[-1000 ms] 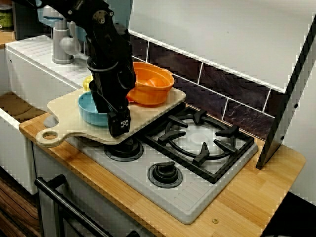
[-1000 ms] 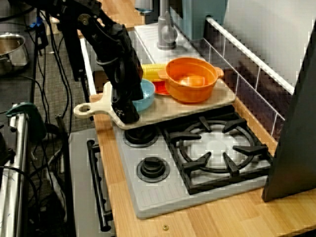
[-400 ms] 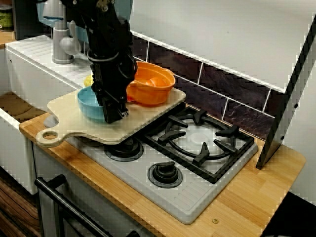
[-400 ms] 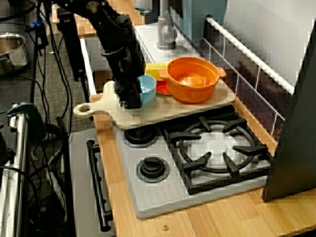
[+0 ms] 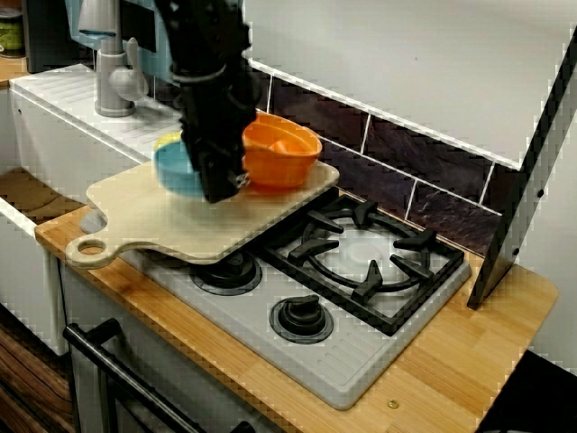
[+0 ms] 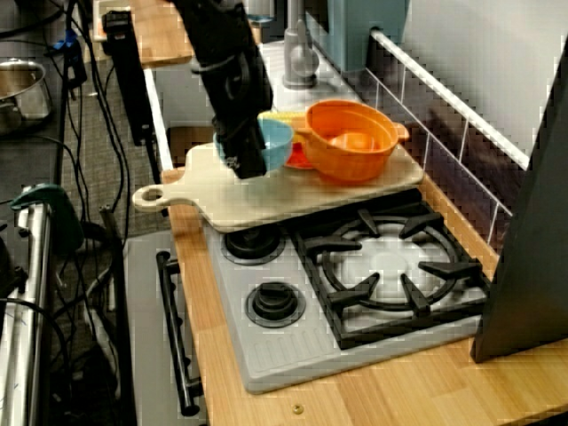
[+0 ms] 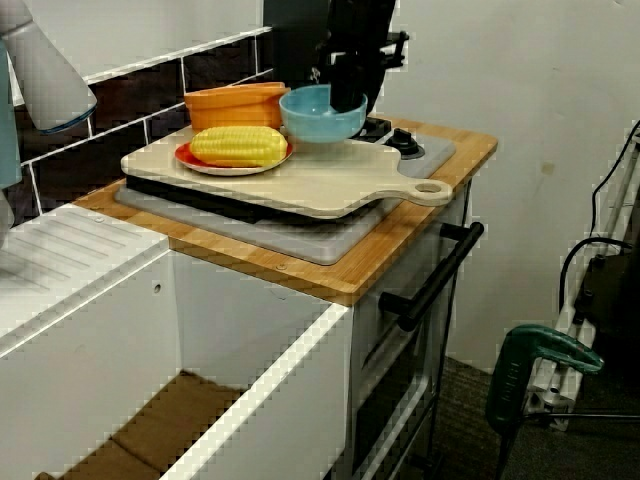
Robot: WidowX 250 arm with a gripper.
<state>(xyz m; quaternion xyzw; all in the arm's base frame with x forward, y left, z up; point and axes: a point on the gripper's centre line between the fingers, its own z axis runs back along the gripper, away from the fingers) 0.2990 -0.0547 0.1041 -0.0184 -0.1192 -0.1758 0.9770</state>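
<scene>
Claw (image 5: 221, 185) was clamped on rim of blue bowl (image 5: 174, 167), holding it just above cutting board (image 5: 153, 225), nr the board's back edge. Orange pot (image 5: 284, 153) sat just beside bowl. 1 corn cob (image 7: 238, 146) lay on red plate (image 7: 185, 153). Board overlapped stove (image 5: 361, 352) on wooden tabletop (image 5: 469, 352).

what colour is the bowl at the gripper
Light blue; the bowl shows best in the sink-side view.

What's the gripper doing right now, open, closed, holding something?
Gripper: closed on the rim of the blue bowl, holding it just above the cutting board.
</scene>
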